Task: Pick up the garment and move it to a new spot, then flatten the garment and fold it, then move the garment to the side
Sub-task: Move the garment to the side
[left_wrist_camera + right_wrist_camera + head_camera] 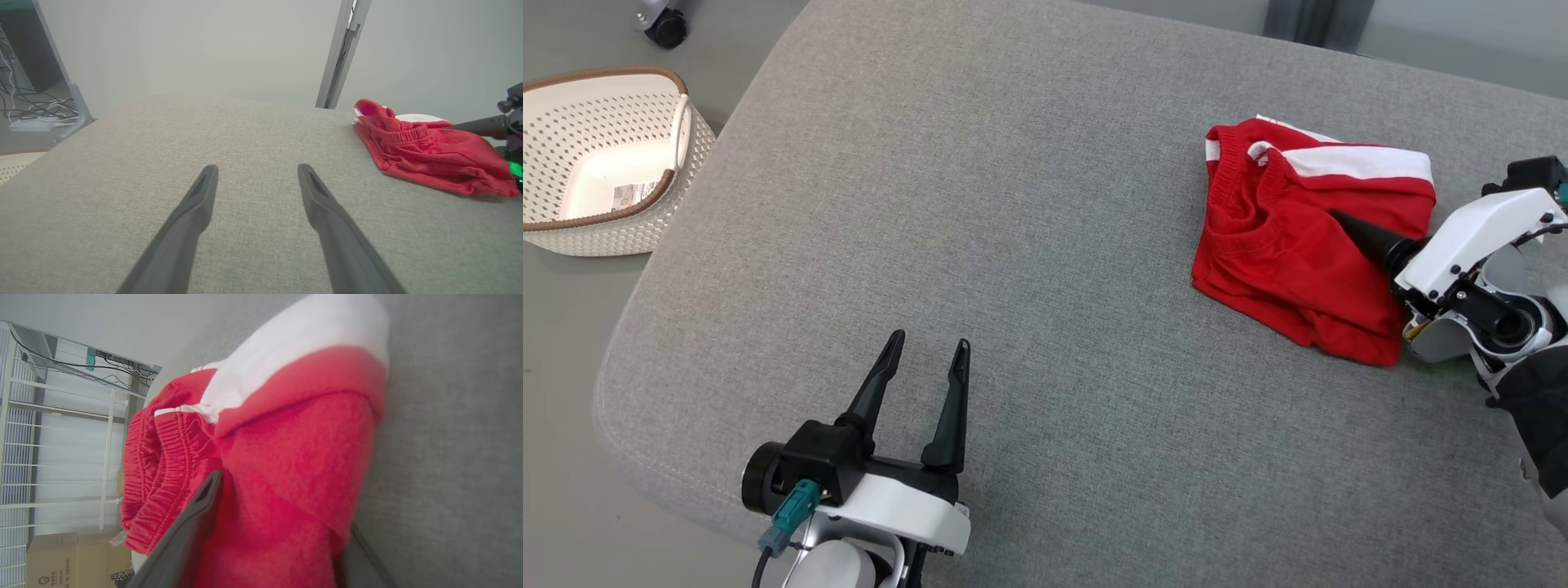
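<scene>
Red shorts point(1282, 253) on grey cushion point(1013, 204) — right gripper point(282, 506) spread wide, fingers point(192, 522) straddling the cloth; left gripper point(929, 341) spread too, empty — well apart from the shorts.

Light is bright, soft and even. Shadows are faint: a thin dark rim lies under the crumpled red fabric garment with a white stripe point(1282, 253) on the grey woven-fabric cushion point(1029, 245). The head view is sharp. In the right wrist view the garment is close and blurred, and its white band is washed out. The left wrist view's wide lens bows the cushion's far edge.
</scene>
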Motion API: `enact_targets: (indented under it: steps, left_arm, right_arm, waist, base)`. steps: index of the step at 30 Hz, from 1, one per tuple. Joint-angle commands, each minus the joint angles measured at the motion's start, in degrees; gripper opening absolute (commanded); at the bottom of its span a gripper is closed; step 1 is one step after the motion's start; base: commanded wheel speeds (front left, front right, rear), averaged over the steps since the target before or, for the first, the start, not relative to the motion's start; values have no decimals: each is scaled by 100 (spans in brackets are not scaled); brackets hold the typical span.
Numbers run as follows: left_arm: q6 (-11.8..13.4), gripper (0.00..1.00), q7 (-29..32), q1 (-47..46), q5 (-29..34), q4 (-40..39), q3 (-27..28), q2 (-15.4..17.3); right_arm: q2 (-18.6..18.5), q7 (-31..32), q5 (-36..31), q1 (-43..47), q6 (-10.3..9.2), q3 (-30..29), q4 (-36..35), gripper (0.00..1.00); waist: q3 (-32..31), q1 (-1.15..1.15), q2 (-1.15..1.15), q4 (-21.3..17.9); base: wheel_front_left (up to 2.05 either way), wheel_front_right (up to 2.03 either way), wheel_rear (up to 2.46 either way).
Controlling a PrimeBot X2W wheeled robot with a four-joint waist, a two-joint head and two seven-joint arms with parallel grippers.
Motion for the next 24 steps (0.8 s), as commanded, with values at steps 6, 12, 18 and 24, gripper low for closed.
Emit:
enact_targets:
  steps: [6,12,18,24]
  left_arm:
    - [53,100,-20,-96,-53,-19,-7,23]
    - [27,100,-20,-116,-34,-1,72,23]
    - [55,100,-20,-144,-118,-22,70,24]
    - [62,100,-20,-155,-170,-19,12,25]
  right_arm:
    - [-13,-68,-23,118,-1,284,-129,0]
    - [-219,-62,-57,107,-1,570,-370,0]
    - [-606,179,-161,90,0,993,-733,0]
    - [-1076,433,-214,72,0,1311,-1157,0]
  waist:
    - [-11,0,0,-84]
    - [-91,0,0,-356]
    - [-226,0,0,-706]
    - [-322,0,0,-995]
  base:
    - [0,0,0]
    - [0,0,0]
    - [0,0,0]
    - [0,0,0]
